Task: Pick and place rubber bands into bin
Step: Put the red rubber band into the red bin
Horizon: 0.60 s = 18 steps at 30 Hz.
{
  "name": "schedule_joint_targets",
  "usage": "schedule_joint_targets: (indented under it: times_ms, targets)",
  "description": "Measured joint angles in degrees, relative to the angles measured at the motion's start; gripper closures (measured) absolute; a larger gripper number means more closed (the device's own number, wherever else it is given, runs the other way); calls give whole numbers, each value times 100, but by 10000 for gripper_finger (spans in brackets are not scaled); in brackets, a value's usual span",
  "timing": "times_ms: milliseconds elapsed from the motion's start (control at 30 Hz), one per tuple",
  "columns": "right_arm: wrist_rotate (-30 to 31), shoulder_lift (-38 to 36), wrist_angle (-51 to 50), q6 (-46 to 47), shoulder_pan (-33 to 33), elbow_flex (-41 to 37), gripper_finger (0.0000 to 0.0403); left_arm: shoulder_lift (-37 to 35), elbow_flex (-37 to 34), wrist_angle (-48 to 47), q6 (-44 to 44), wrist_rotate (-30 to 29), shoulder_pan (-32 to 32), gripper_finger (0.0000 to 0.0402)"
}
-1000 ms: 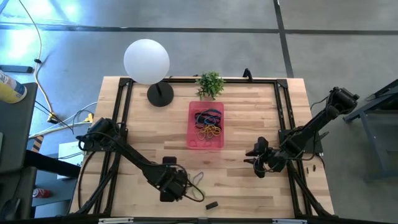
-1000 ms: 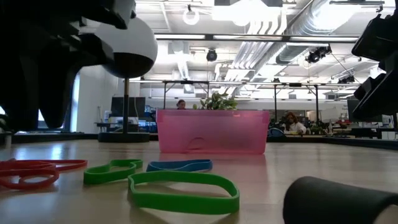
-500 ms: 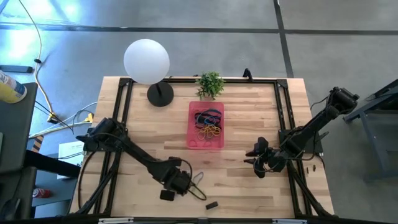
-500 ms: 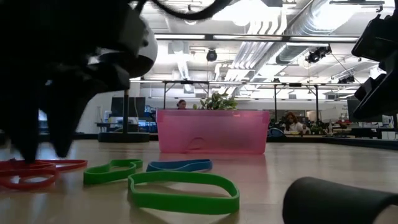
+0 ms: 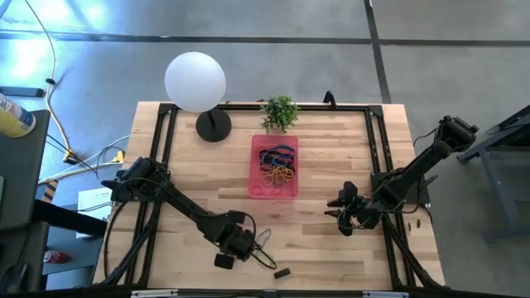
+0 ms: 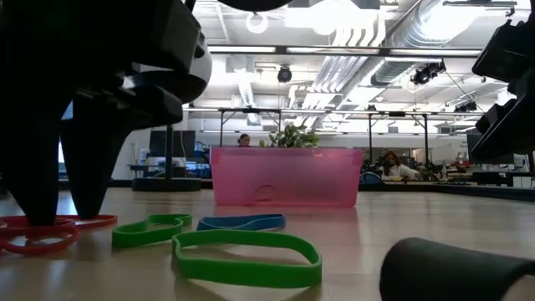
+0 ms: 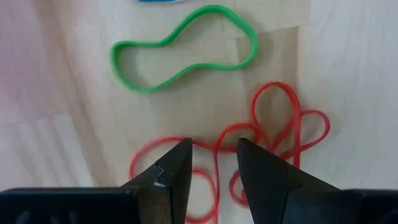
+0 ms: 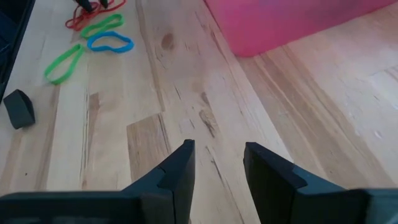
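Observation:
Loose rubber bands lie flat on the table near its near edge: a tangled red one (image 7: 273, 124), two green ones (image 7: 183, 56) (image 6: 247, 255) and a blue one (image 6: 241, 222). More bands lie inside the pink bin (image 5: 274, 168) at the table's middle. My left gripper (image 7: 214, 165) is open and low over the red band, one finger on each side of a red strand (image 7: 215, 152). In the low view its fingers (image 6: 38, 188) reach table level. My right gripper (image 5: 344, 211) is open, right of the bin. My left gripper comes at the red band (image 6: 42, 230) from above, pointing down, its fingertips on either side of one strand. The band lies flat on the table. I cannot tell whether the fingers touch it.
A small black block (image 5: 282, 271) lies near the table's near edge, right of the loose bands. A lamp with a white globe (image 5: 195, 80) and a small green plant (image 5: 280, 110) stand at the far edge. Black frame rails (image 5: 377, 149) run along the sides.
My left gripper has moved slightly toward the table's right edge and come down until its fingers stand at table level over the red band. The bands and my right arm have stayed where they were.

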Motion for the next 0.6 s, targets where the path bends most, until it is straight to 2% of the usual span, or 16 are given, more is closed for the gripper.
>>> schedule_joint_targets:
  times_ms: [400,500,600]
  targets:
    - [1,17,-32,2,0,0,274,201,22,161,88,171,2,292]
    - [1,56,-32,1,0,0,274,207,17,147,88,171,6,321]
    - [-2,132,-30,1,0,0,274,211,17,142,88,171,11,371]
